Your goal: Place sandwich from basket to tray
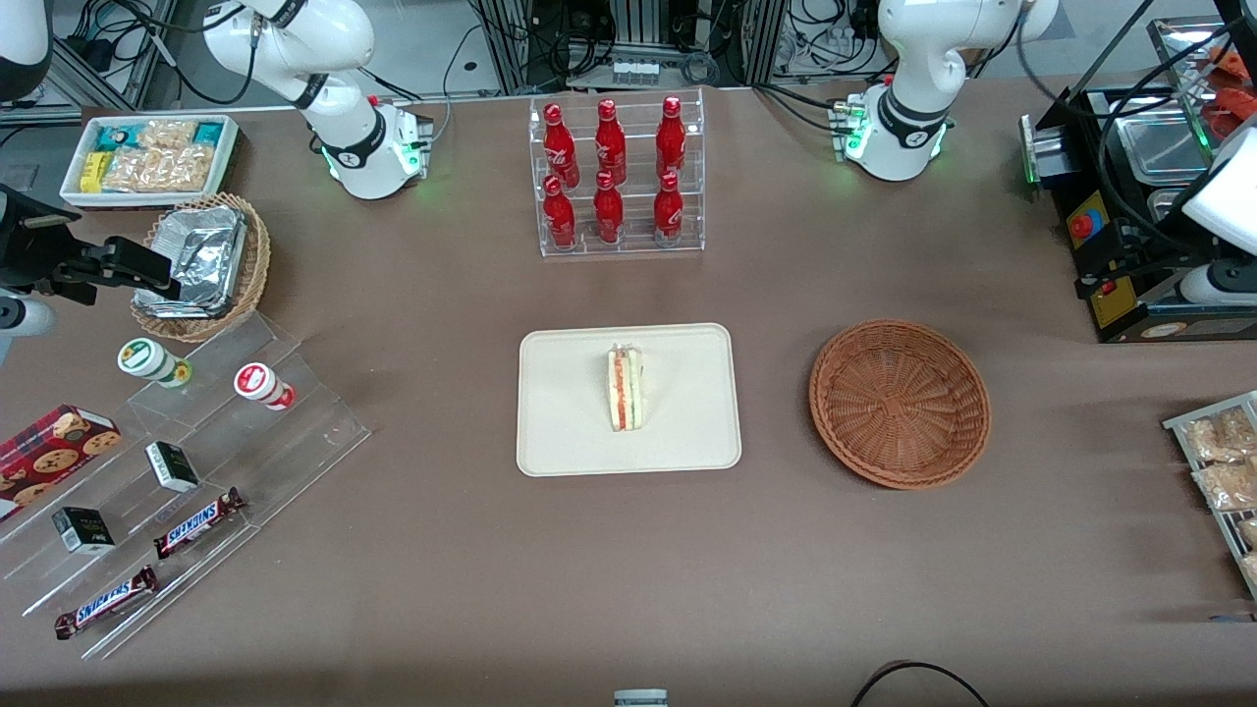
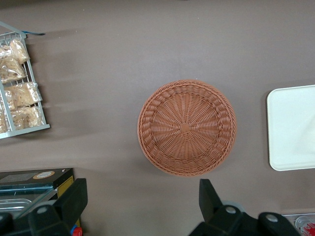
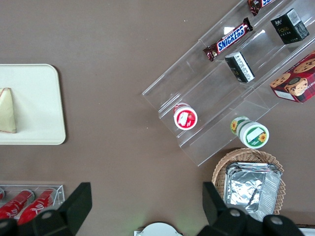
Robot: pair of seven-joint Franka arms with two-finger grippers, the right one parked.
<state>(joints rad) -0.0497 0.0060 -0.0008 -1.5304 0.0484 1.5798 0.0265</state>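
Note:
The sandwich point(image 1: 626, 388) lies on the cream-white tray point(image 1: 570, 422), its red and green filling edge showing; it also shows in the right wrist view as a pale wedge, the sandwich point(image 3: 7, 110), on the tray point(image 3: 34, 98). The reddish-brown wicker basket point(image 1: 900, 403) sits beside the tray toward the working arm's end and is empty. My left gripper point(image 2: 141, 187) hangs open high over bare table, slightly farther from the front camera than the basket point(image 2: 187, 128), with nothing between its fingers. One end of the tray point(image 2: 293, 128) shows there too.
A clear rack of red bottles point(image 1: 617, 177) stands farther back than the tray. Stepped acrylic shelves point(image 1: 187, 462) with snacks, a tan foil basket point(image 1: 206, 260) and a white snack box point(image 1: 147, 157) lie toward the parked arm's end. A wire rack point(image 1: 1218, 462) and black equipment point(image 1: 1129, 196) flank the basket.

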